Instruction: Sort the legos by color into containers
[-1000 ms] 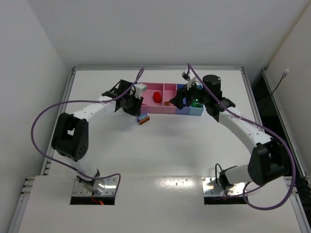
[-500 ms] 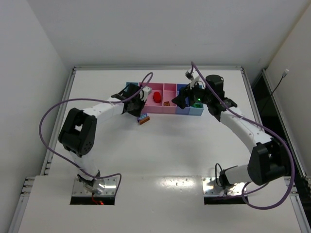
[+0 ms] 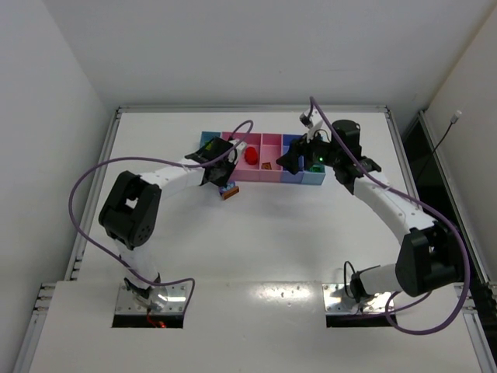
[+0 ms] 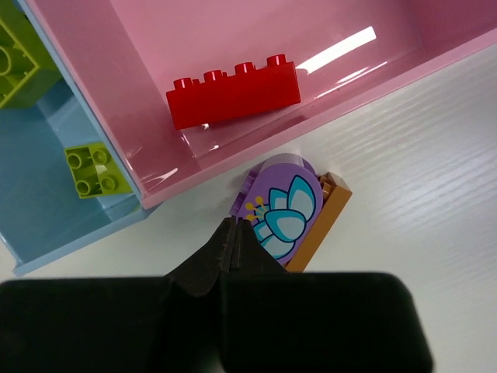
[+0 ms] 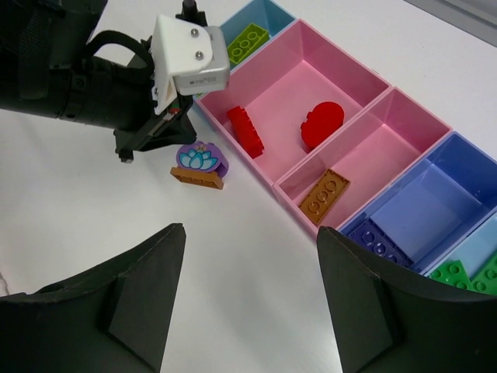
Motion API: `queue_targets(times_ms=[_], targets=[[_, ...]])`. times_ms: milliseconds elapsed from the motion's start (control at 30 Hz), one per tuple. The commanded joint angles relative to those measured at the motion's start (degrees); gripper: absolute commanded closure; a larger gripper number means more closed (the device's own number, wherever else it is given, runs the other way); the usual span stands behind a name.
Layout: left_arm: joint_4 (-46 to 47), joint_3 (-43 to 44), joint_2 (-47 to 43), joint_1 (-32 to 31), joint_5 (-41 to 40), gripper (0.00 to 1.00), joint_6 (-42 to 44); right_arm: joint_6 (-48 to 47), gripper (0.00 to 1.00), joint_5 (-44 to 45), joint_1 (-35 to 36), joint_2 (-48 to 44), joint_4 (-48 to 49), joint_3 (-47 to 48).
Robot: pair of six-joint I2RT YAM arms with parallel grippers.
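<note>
Legos [image 5: 322, 124] lie mostly inside the containers [image 5: 345, 56]; one stack does not. The left gripper [image 4: 231, 233] has its jaws pressed together with nothing between them, tips low over the bench [image 4: 435, 194]. Just ahead of those tips sits a purple lego [image 4: 283, 203] with a flower print, seated on an orange plate [image 4: 324, 211]. It is so close that I cannot tell whether the tips touch it. Directly beyond the stack runs the outer wall of the pink bin [image 4: 233, 159], with a red brick [image 4: 233, 97] inside. Ahead and to the left is the light blue end bin [image 4: 39, 202], holding green bricks [image 4: 89, 169]. The right gripper [image 5: 248, 249] hangs raised, spread wide and empty. The row lies below and ahead of it, with a second orange plate [image 5: 326, 196] in the small pink compartment.

The step in hand looks like picking up the stack. To do it well, the left jaws should part first. They should then come down astride the purple piece across its narrower sides, clear of the bin wall so no finger wedges there. Two colours are joined, so they likely need separating; the free right gripper could hold one.
</note>
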Motion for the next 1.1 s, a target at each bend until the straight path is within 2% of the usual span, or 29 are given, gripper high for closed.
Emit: queue_targets(times_ms=[0, 533, 767, 1067], targets=[[2.09, -0.77, 0.51, -1.02, -2.13, 1.0, 1.45, 0.94, 0.29, -1.95, -0.54, -0.73, 2.5, -0.13], [4.99, -4.63, 0.51, -1.55, -3.19, 1.0, 4.35, 1.47, 0.3, -3.72, -1.6, -0.2, 3.02, -0.13], [3.15, -5.42, -0.71, -4.18, 3.13, 1.0, 3.74, 1.47, 0.3, -3.19, -1.6, 0.32, 2.5, -0.13], [1.92, -8.5, -3.71, -7.44, 11.4, 1.0, -1.45, 2.09, 0.3, -2.66, -2.13, 0.32, 2.5, -0.13]])
